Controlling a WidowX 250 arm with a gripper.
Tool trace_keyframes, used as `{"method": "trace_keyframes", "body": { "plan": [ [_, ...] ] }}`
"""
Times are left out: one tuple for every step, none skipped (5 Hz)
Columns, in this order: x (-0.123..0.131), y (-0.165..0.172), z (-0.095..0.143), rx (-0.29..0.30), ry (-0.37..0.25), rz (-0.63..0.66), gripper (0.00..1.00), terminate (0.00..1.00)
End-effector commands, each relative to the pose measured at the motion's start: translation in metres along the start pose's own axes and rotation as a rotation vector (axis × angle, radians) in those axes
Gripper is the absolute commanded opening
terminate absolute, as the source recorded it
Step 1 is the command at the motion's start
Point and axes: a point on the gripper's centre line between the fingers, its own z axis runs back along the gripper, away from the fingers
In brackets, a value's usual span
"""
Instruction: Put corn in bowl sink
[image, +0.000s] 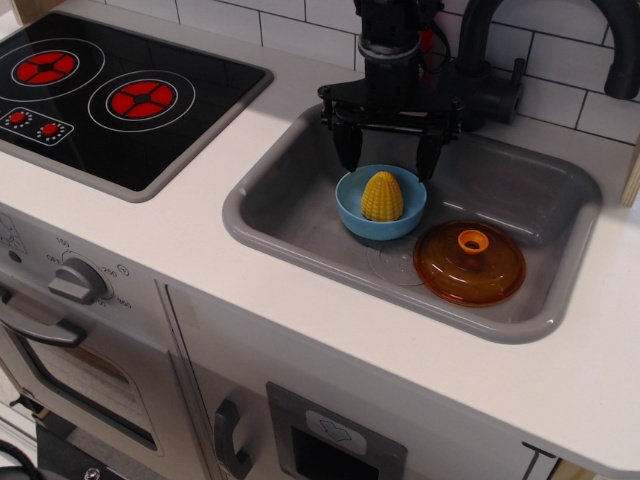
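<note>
The yellow corn (382, 195) stands in the light blue bowl (355, 212), which sits on the floor of the grey sink (290, 205). My black gripper (388, 158) hangs just above and behind the bowl. Its two fingers are spread wide, one on each side of the bowl's far rim, and hold nothing. The corn is free of the fingers.
An amber lid with an orange knob (470, 262) lies in the sink right of the bowl. A dark faucet (480, 70) stands behind the sink, close to my arm. The black stovetop with red burners (110, 95) is at the left.
</note>
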Motion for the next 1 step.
{"method": "trace_keyframes", "body": {
  "plan": [
    [0.0113,0.0022,0.0238,-0.018,-0.069,0.005,1.00,1.00]
  ]
}}
